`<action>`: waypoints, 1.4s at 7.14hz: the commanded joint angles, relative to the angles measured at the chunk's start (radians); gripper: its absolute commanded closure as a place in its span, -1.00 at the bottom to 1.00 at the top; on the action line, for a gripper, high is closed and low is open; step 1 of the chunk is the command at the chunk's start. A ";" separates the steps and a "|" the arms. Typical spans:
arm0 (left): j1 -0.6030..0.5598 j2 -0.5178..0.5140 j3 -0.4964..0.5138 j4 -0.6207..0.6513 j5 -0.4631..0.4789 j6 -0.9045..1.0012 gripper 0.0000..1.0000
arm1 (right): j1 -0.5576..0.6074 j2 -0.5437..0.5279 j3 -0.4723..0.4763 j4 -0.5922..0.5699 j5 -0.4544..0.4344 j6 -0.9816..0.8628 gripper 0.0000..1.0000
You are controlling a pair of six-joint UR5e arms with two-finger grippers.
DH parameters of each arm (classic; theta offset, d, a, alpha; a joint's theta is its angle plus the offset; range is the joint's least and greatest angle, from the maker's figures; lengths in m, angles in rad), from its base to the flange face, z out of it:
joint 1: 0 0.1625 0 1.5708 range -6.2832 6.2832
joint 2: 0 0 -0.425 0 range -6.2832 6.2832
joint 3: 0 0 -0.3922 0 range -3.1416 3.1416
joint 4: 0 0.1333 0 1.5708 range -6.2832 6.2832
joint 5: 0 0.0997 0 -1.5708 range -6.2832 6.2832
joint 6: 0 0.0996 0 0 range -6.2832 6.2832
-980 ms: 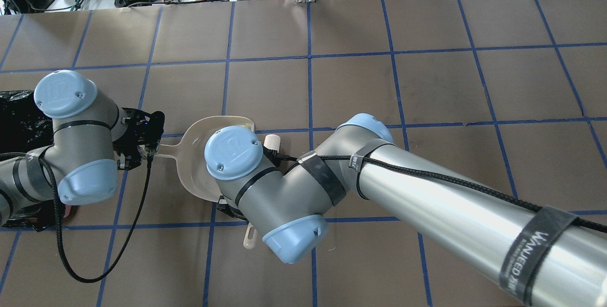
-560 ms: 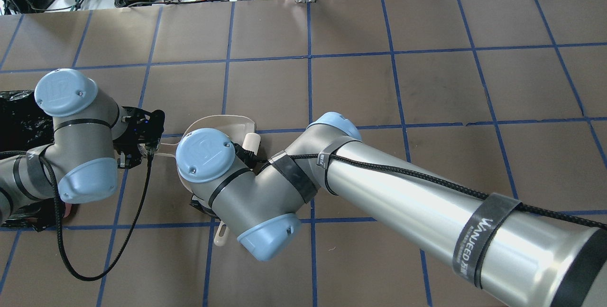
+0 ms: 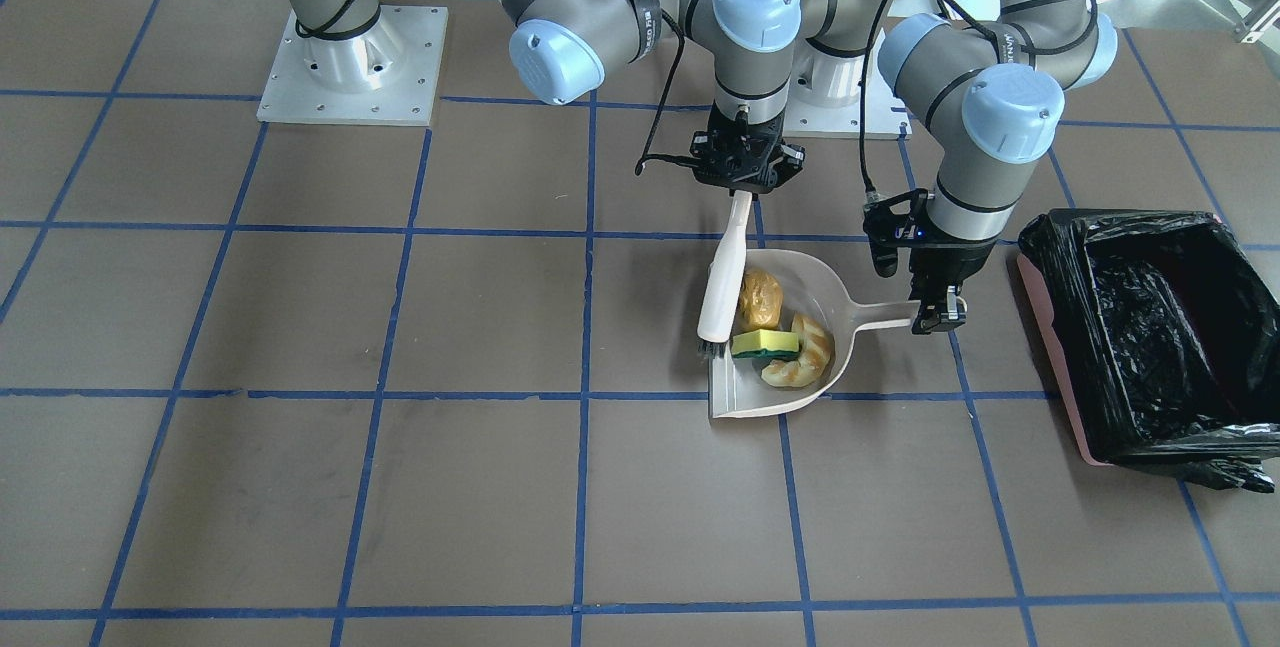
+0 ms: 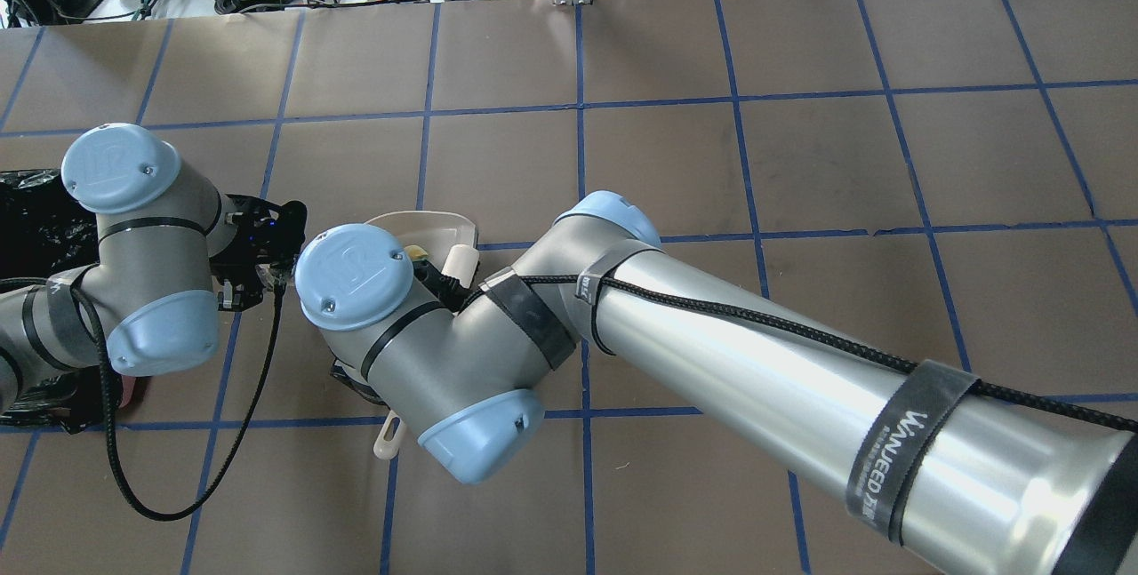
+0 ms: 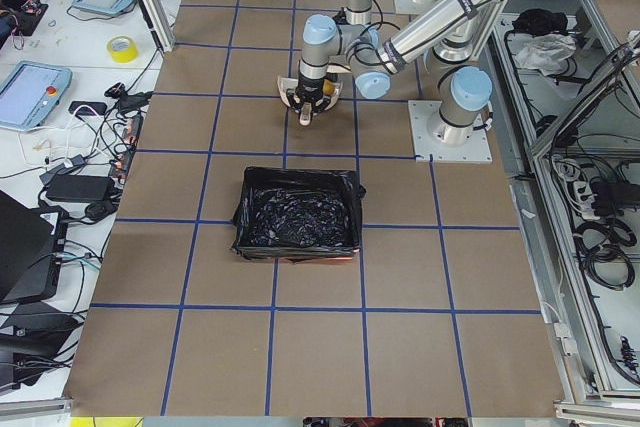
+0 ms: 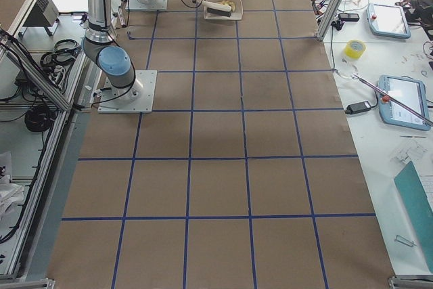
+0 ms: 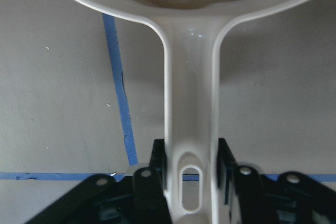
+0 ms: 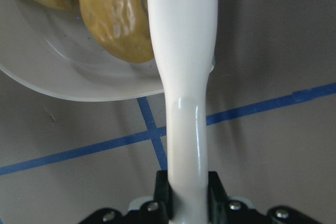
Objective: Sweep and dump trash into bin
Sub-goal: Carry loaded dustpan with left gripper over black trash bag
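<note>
The beige dustpan (image 3: 745, 397) lies on the table and holds all three trash items: the golden-brown lump (image 3: 761, 297), the yellow sponge with green edge (image 3: 765, 343) and the tan croissant piece (image 3: 805, 355). My left gripper (image 3: 937, 315) is shut on the dustpan's handle (image 7: 190, 129). My right gripper (image 3: 741, 189) is shut on the white brush's handle (image 8: 184, 77). The brush (image 3: 722, 277) lies along the pan's side and its bristles touch the sponge. The bin (image 3: 1150, 317), a pink box with a black bag, stands beyond the left gripper.
The brown table is marked with a blue tape grid. The bin (image 5: 300, 217) sits about one grid square from the dustpan. In the overhead view my right arm (image 4: 711, 353) covers most of the dustpan (image 4: 427, 221). Cables and electronics lie past the table's far edge.
My right arm has swung toward the left arm's side and carried the brush further across the dustpan. The left gripper and dustpan have barely moved.
</note>
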 commanded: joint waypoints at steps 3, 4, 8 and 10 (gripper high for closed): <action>0.028 -0.014 0.016 0.001 -0.074 0.018 1.00 | -0.041 -0.064 -0.032 0.128 -0.071 -0.132 1.00; 0.065 -0.012 0.038 -0.034 -0.119 0.017 1.00 | -0.059 -0.079 -0.032 0.146 -0.071 -0.149 1.00; 0.357 -0.005 0.399 -0.553 -0.283 0.186 1.00 | -0.260 -0.188 -0.015 0.312 -0.102 -0.348 1.00; 0.585 0.012 0.454 -0.607 -0.341 0.226 1.00 | -0.428 -0.223 0.008 0.355 -0.108 -0.506 1.00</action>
